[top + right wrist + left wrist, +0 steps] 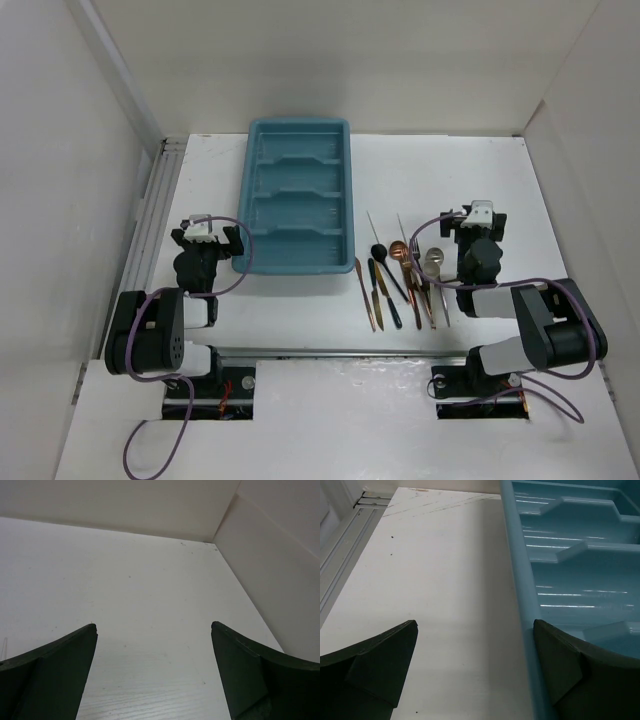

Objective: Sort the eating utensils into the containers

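The teal-blue cutlery tray lies at the middle back of the table, its crosswise slots holding nothing; its left rim runs along the right of the left wrist view. Several utensils lie side by side right of the tray: a copper piece, a black spoon, a black knife, a copper spoon, a silver spoon and thin chopsticks. My left gripper is open and empty just left of the tray's near corner. My right gripper is open and empty right of the utensils.
White walls enclose the table on the left, back and right. A metal rail runs along the left edge. A slim rail crosses in front of the arm bases. The right wrist view shows bare white table and the back right corner.
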